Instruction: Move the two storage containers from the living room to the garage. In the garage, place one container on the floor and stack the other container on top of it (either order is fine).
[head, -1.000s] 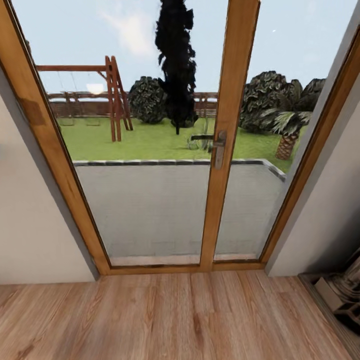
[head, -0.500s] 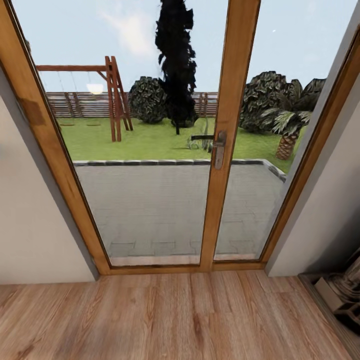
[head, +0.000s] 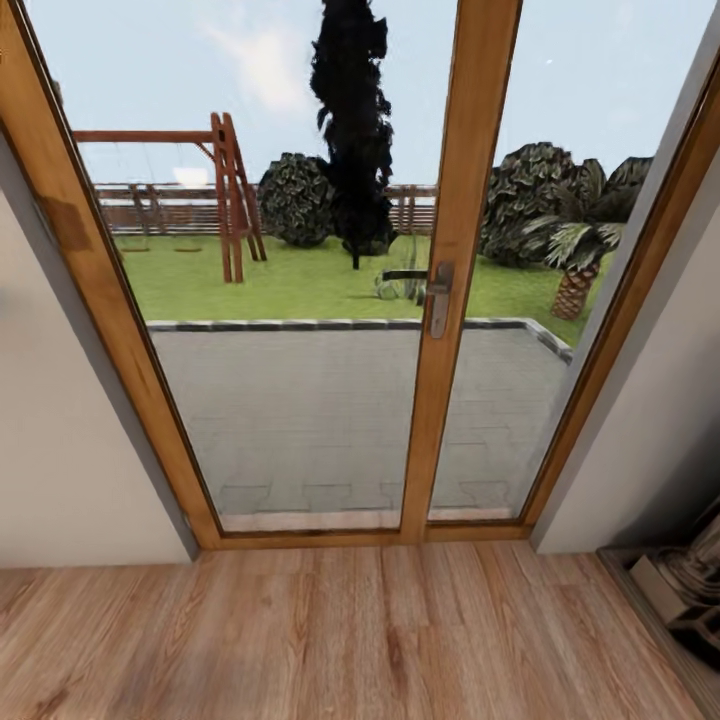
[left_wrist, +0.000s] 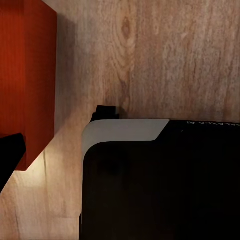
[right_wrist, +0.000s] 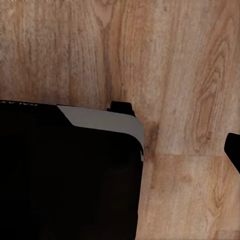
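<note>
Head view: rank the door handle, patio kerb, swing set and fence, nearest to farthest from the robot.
1. Door handle, right of centre, on the door frame.
2. Patio kerb, outside, beyond the glass.
3. Swing set, left, on the lawn.
4. Fence, behind the lawn.

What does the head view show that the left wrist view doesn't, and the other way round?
The head view has the wood-framed glass door with its metal handle, and beyond it a grey paved patio, a lawn and a wooden swing frame. The left wrist view has an orange-red rectangular storage container resting on the floor beside the robot's black, white-edged base. Both show light wood-plank flooring.
</note>
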